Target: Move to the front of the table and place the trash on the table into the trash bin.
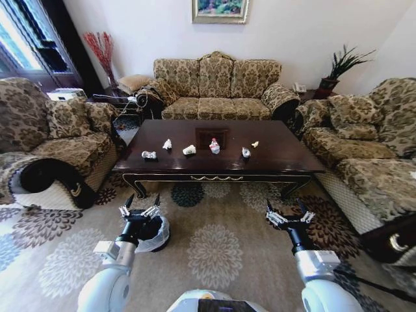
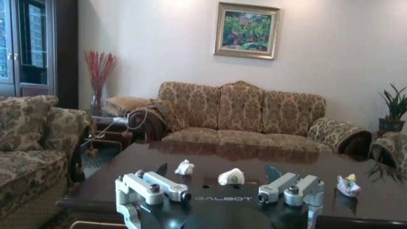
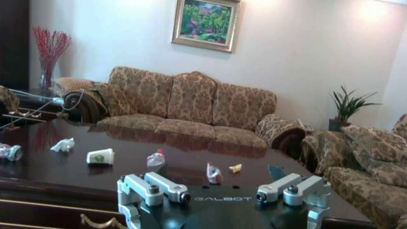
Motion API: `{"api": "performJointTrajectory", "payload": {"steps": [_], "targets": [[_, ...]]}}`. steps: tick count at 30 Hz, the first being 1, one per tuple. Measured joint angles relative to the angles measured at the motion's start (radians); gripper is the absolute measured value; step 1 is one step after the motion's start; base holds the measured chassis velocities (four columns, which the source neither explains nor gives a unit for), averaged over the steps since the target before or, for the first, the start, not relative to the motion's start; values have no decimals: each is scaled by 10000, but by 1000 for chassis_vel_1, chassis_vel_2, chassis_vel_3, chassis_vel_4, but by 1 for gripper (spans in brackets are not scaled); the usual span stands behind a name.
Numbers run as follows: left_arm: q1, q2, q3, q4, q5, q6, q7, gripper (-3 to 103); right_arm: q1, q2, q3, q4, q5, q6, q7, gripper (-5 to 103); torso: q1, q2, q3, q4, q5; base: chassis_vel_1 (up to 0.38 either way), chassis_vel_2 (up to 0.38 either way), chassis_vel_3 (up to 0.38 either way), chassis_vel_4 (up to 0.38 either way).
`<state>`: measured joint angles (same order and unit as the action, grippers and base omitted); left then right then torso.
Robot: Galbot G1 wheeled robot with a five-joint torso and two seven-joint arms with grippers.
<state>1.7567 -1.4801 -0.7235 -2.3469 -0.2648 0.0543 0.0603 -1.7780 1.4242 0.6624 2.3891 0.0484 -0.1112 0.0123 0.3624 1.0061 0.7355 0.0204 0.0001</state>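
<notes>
The dark glossy table stands ahead of me, before the sofas. Trash lies in a row on it: a clear wrapper, crumpled white paper, a white cup, a small bottle with a red label, another wrapper and a yellowish scrap. The trash bin, black with a whitish bag, sits on the carpet just under my left gripper. That gripper is open and holds nothing. My right gripper is open too, over the carpet short of the table's front edge.
A patterned sofa stands behind the table, with armchairs on the left and right. Floral carpet lies between me and the table. A potted plant and a vase of red twigs stand in the far corners.
</notes>
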Motion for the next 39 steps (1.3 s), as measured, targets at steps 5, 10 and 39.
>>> {"api": "performJointTrajectory", "payload": {"steps": [5,10,39], "targets": [[39,-42,-21,43,-2,-111,-14,100,-44,63,-20,0,-33,9,0,100,2,-1,1,0,2,213,157,-209,-165],[57,-55,-30,28,-2,-129,-42,100,-140,93,-18,-21,-34,97,7,100,2,0,0,0,-1,267,212,-250,-193],[-3025,392,442,6553,189,-347,-142,100,295,21,380,-1431,266,502,330,100,2,-2,2,1,-2,79,58,-74,-59]]}}
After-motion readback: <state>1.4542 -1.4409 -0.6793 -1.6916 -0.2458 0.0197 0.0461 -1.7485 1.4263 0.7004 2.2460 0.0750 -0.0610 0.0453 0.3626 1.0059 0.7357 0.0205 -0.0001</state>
